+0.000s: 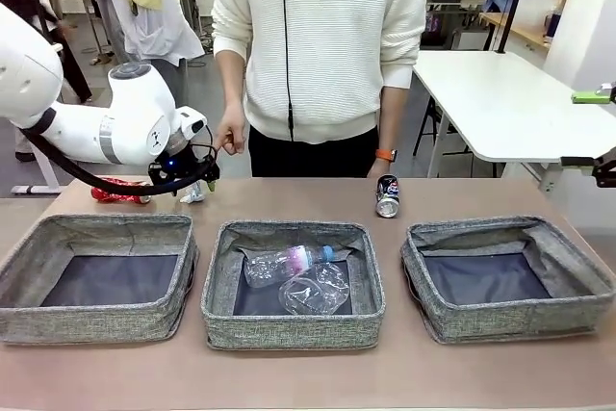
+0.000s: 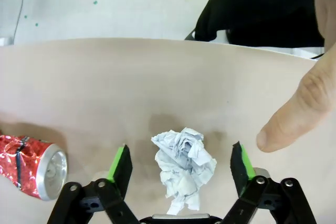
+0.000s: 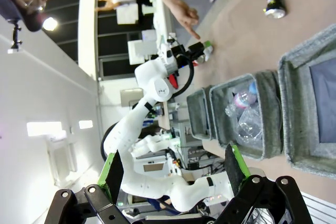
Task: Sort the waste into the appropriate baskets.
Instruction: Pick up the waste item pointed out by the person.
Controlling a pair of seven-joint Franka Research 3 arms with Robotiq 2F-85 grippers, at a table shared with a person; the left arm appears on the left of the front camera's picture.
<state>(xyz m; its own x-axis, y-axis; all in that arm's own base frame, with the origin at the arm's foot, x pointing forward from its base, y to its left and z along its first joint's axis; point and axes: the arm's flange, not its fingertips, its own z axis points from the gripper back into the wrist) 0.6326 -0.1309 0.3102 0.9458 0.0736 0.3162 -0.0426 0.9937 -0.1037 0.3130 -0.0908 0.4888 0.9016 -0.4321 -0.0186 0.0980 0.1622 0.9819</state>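
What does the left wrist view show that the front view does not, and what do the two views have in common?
Left wrist view: the open left jaws stand on either side of the crumpled white paper, with a clear gap on each side. Front view: the left basket, the right basket and the middle basket, which holds a clear plastic bottle and a clear plastic cup; a dark blue can lies behind. Both: the paper, the crushed red can and the person's hand near the paper.

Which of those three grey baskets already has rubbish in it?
The middle basket: a clear plastic bottle and a clear plastic cup lie in it. The left basket and right basket have bare dark bottoms.
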